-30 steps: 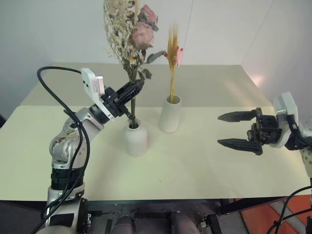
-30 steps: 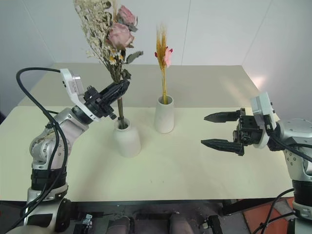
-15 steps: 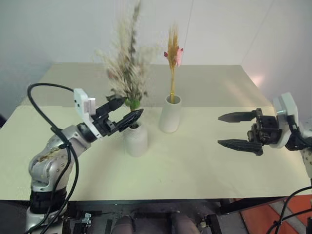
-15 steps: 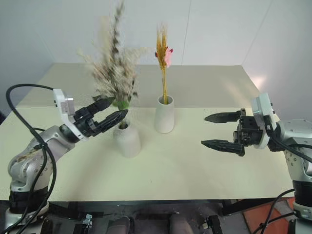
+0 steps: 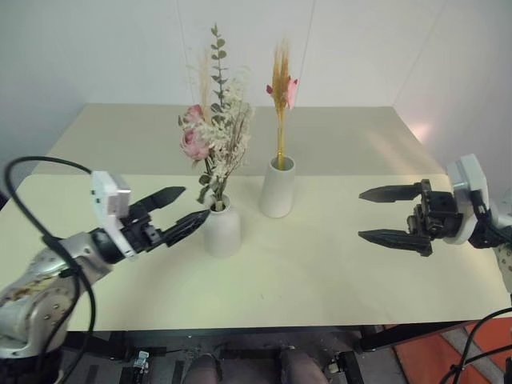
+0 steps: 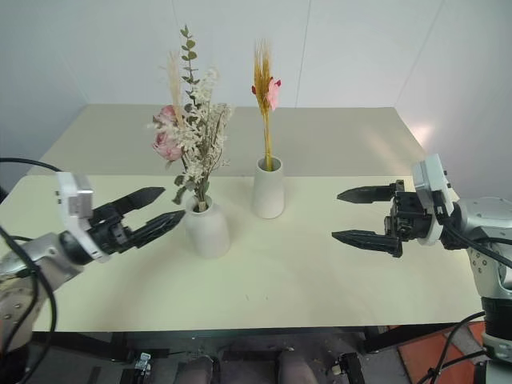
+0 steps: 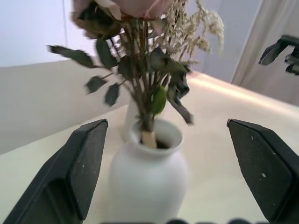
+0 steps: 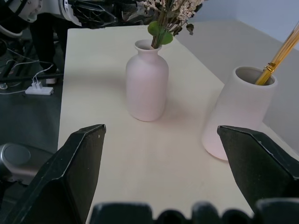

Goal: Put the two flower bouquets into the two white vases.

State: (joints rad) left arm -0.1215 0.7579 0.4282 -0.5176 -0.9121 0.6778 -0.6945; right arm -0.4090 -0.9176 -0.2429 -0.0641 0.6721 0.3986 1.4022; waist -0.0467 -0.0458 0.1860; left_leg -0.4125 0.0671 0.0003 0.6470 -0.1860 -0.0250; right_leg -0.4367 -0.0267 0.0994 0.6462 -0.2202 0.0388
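Standing in rounded vase [image 5: 222, 230]: bushy bouquet [image 5: 214, 140] | left gripper [image 5: 182, 211] jaws wide, empty | right gripper [image 5: 376, 215] same

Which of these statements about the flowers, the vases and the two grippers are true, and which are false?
1. The bushy bouquet stands in the short rounded vase. True.
2. The left gripper is closed on the bouquet's stems. False: its jaws are open and apart from the stems.
3. The golden stalk bunch lies flat on the table. False: it stands upright in the taller vase.
4. The right gripper holds nothing. True: its jaws are open over bare table.
5. Both vases stand upright. True.
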